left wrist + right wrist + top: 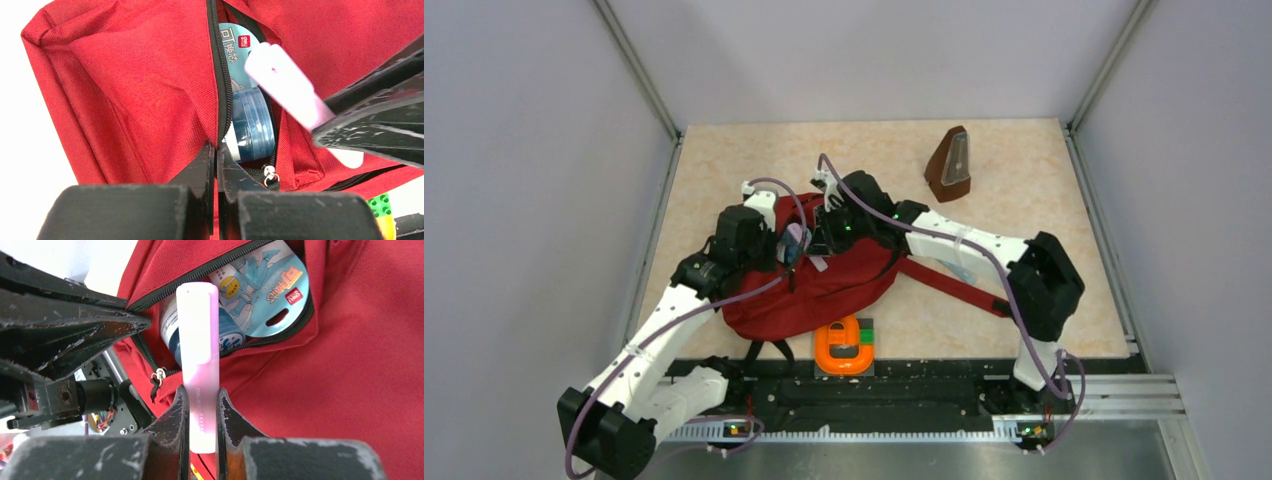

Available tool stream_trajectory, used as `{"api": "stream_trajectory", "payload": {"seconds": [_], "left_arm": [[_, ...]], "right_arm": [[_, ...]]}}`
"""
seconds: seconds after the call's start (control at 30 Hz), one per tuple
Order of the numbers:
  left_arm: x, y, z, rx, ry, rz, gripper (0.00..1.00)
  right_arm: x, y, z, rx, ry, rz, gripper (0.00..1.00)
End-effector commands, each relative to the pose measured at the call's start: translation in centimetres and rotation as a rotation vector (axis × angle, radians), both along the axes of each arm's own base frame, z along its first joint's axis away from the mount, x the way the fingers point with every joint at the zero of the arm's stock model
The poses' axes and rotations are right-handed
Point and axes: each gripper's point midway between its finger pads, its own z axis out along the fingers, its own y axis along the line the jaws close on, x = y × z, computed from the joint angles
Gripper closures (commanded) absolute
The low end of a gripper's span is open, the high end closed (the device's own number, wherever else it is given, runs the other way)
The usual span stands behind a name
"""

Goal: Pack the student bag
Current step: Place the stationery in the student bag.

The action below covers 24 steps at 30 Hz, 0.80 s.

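The dark-red student bag (824,285) lies on the left half of the table with its zipper open. My left gripper (218,165) is shut on the red fabric edge beside the black zipper (225,80), holding the opening apart. My right gripper (201,407) is shut on a pale pink highlighter (199,350), which also shows in the left wrist view (285,87), its tip over the opening. Inside the bag sits a blue packaged item with a round card (265,285), seen in the left wrist view too (252,125).
An orange U-shaped toy (844,348) with a green block (865,335) lies at the table's near edge in front of the bag. A brown metronome (951,165) stands at the back right. The bag's long red strap (949,282) trails right under my right arm.
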Motion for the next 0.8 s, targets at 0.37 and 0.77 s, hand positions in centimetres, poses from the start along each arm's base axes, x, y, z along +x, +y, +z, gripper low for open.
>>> {"api": "stream_trajectory", "payload": {"seconds": [0.37,0.77], "left_arm": [[0.9,-0.3,1.8,-0.039,-0.089,-0.012,1.0],[0.7,-0.9,1.8,-0.052,-0.087,-0.053,1.0]], "right_arm": [[-1.4,3.4,-0.8,-0.027,0.15,0.127,1.0],[4.2,7.6,-0.3,-0.005,0.04,0.121,1.0]]}}
